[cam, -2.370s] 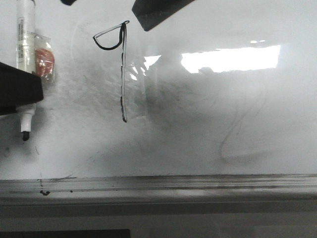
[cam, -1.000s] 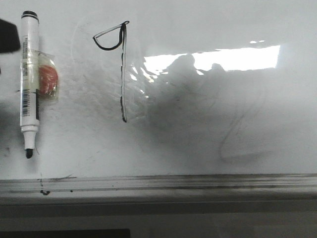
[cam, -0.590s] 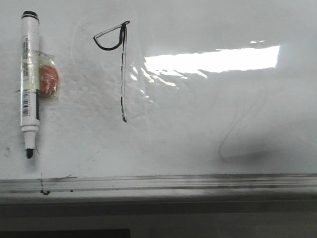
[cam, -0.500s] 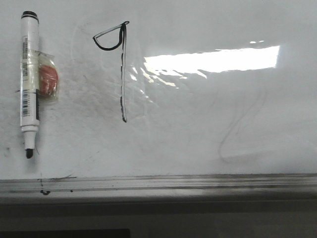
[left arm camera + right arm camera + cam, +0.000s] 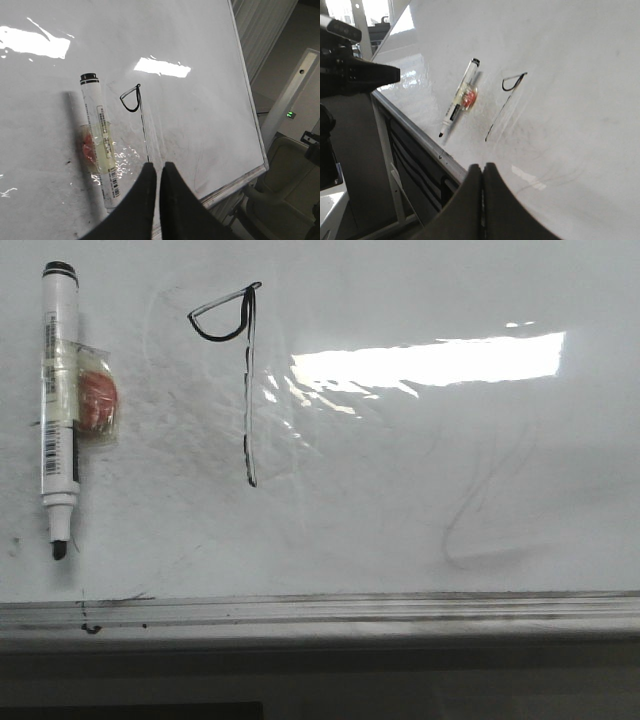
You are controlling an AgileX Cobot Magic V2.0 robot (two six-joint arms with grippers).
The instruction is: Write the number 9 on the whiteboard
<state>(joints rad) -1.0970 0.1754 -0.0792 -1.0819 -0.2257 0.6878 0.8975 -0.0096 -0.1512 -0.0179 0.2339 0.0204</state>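
Note:
The number 9 (image 5: 247,380) stands in thin black marker on the whiteboard (image 5: 400,490), with a small half-round loop over a long straight stem. It also shows in the left wrist view (image 5: 141,120) and the right wrist view (image 5: 504,102). A white marker (image 5: 60,405) with a red tag taped to it lies on the board left of the figure, tip down. My left gripper (image 5: 156,166) is shut and empty, held away from the board (image 5: 200,90). My right gripper (image 5: 482,166) is shut and empty, back from the board (image 5: 570,100). Neither gripper shows in the front view.
A dirty grey-white ledge (image 5: 320,612) runs along the board's lower edge. Faint grey erased squiggles (image 5: 480,520) lie right of the figure. A bright light reflection (image 5: 430,360) sits on the board. The other arm's black body (image 5: 355,75) shows beside the board's edge.
The dark arms that covered the marker and the board's top have drawn back out of the front view. The marker now lies a little lower on the board. Their shadows have faded.

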